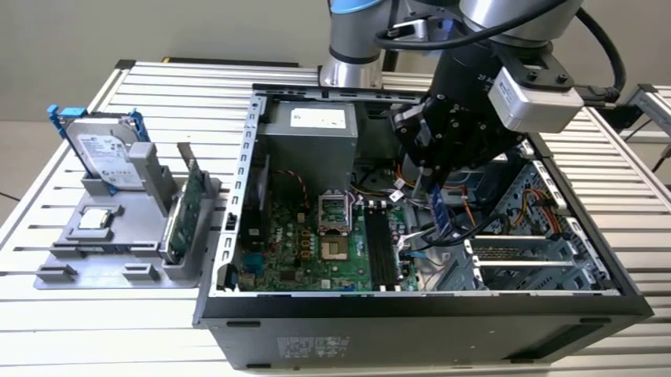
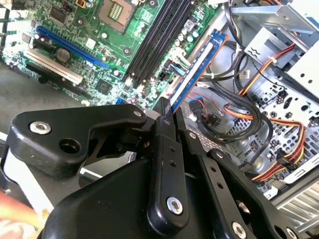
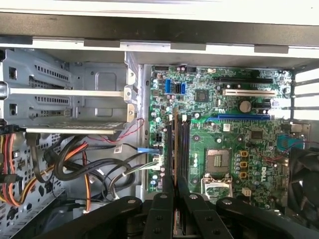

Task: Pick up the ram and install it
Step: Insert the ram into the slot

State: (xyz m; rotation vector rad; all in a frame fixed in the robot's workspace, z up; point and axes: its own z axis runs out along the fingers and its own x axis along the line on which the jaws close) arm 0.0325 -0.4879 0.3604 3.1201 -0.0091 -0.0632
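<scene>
The ram [image 1: 441,210] is a slim blue stick hanging from my gripper [image 1: 432,187], which is shut on its upper end inside the open computer case. In the second wrist view the ram [image 2: 197,69] sticks out from between the black fingers [image 2: 168,130] and hangs beside the motherboard's black slots [image 2: 159,37], over the cables. In the first wrist view the ram [image 3: 175,144] shows edge-on, lined up lengthwise with the slots [image 3: 184,149], which show on both sides of it. Its lower edge hangs above the board, apart from the slots [image 1: 379,250].
Bundled cables [image 2: 239,114] and a metal drive cage [image 3: 65,94] crowd the case beside the slots. A CPU socket [image 1: 330,208] and a power supply [image 1: 309,129] lie on the slots' other side. On the exterior view's left, a grey holder [image 1: 94,236] carries a hard drive [image 1: 105,149] and a green card [image 1: 181,212].
</scene>
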